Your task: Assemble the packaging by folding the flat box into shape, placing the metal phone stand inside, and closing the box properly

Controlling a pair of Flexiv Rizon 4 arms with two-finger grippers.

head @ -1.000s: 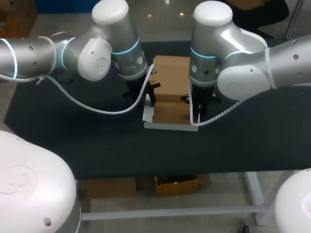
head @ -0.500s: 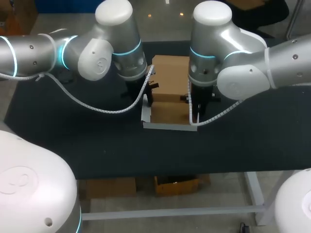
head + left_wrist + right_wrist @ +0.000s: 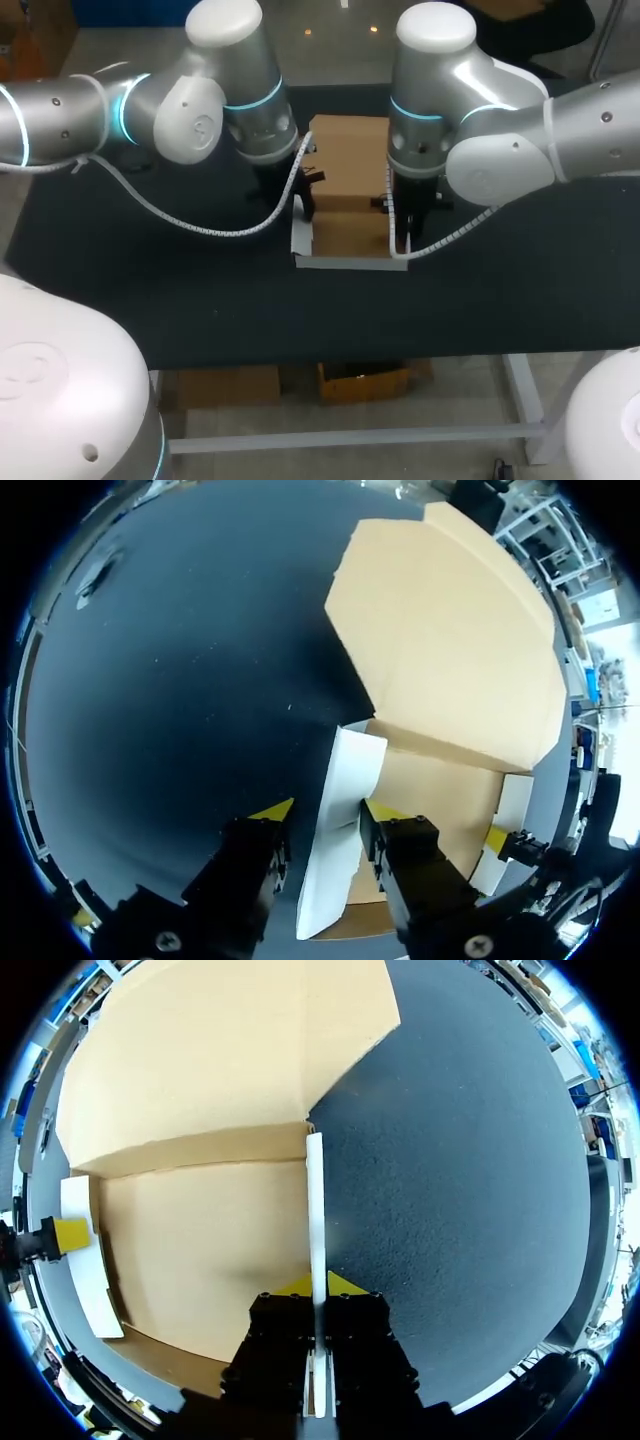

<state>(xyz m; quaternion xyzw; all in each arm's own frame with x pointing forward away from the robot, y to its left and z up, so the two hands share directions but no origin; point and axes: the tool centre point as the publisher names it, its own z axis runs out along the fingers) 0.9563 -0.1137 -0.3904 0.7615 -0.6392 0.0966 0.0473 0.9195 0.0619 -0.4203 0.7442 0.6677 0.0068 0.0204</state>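
Note:
The cardboard box (image 3: pixel 350 236) lies in the middle of the table, brown inside and white outside. Its lid flap (image 3: pixel 350 150) is laid back flat on the far side. My left gripper (image 3: pixel 302 200) is at the box's left wall (image 3: pixel 340 860). In the left wrist view that gripper (image 3: pixel 328 810) is open and straddles the wall. The inner finger (image 3: pixel 385 813) touches the wall and the outer one stands apart. My right gripper (image 3: pixel 320 1284) is shut on the thin upright right wall (image 3: pixel 315 1200). The phone stand shows on the mat at the upper left of the left wrist view.
The black table mat (image 3: pixel 200 290) spreads wide to the left, right and front of the box. Both arms hang close over the box, their white cables (image 3: pixel 200 225) looping down beside it. The table's front edge (image 3: pixel 330 360) runs below.
My left arm has swung a little to the left and its gripper has shifted slightly at the left wall. The box and the right arm have stayed put.

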